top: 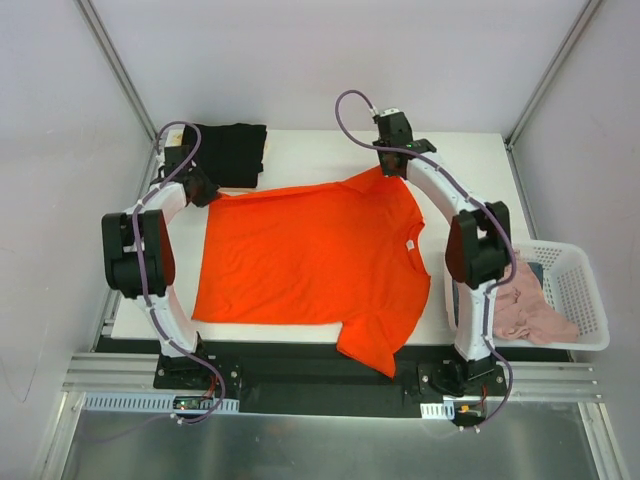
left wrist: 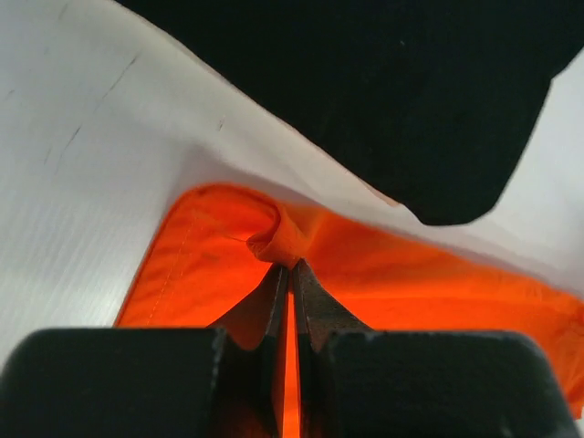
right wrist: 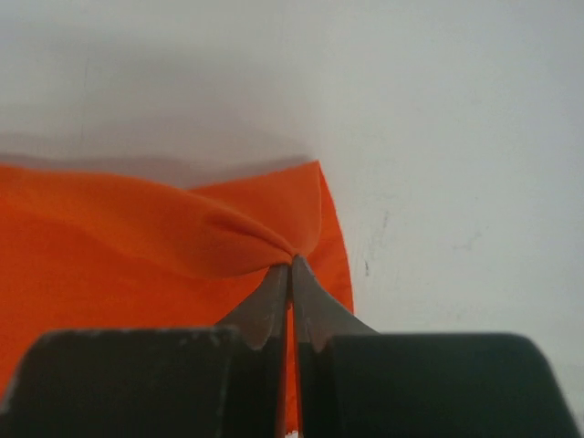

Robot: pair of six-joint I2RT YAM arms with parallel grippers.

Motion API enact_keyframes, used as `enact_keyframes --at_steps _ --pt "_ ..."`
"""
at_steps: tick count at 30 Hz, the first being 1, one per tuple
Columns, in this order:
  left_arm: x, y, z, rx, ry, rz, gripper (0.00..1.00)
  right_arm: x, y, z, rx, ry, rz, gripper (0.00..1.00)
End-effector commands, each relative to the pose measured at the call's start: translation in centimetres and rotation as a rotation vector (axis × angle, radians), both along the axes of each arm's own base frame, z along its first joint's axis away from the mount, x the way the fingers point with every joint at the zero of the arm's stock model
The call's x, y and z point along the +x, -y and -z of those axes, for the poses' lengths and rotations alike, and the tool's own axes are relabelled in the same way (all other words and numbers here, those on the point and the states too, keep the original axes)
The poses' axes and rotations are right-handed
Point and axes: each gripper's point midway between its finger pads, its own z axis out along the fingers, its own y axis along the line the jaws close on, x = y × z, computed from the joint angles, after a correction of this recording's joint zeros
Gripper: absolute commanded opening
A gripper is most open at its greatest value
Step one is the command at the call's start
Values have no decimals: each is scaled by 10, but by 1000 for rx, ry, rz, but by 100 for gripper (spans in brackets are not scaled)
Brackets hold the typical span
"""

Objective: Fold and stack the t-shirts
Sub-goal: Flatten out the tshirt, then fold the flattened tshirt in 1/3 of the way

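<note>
Pinching the orange-red t-shirt (top: 310, 255) at two far points, your grippers are both pressed shut on cloth. Your left gripper (top: 203, 190) has its fingers clamped on a small bunched fold at the shirt's far left hem corner; your left wrist view shows that fold (left wrist: 278, 239) puckered right at the tips of the left gripper (left wrist: 290, 266). Your right gripper (top: 390, 165) nips the far sleeve, and in your right wrist view the fabric (right wrist: 137, 237) gathers into a ridge that runs into the closed tips of the right gripper (right wrist: 292, 260), near the sleeve's edge.

The shirt lies spread flat across the middle of the white table (top: 470, 170), collar to the right, with its small white neck label (top: 408, 243) showing. Its near sleeve hangs over the table's near edge.

A black t-shirt (top: 235, 150) sits folded at the far left corner of the table, just beyond your left gripper and close to the orange hem, as your left wrist view shows (left wrist: 411, 91).

To the right, off the table's edge, the white lattice basket (top: 590, 300) holds a crumpled pink t-shirt (top: 525, 315).
</note>
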Motion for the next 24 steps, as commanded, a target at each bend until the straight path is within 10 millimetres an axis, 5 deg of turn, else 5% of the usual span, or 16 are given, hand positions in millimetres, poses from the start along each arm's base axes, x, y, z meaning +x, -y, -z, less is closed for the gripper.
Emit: enact_keyframes --at_steps 1,9,24 --pt "38 1 -29 -4 114 29 0 22 -10 -18 66 44 21 1" --pt "24 3 -8 -15 62 29 0 -1 -4 -6 98 -8 52 1" --pt "-48 4 -25 21 76 0 0 -118 29 0 145 -174 150 1"
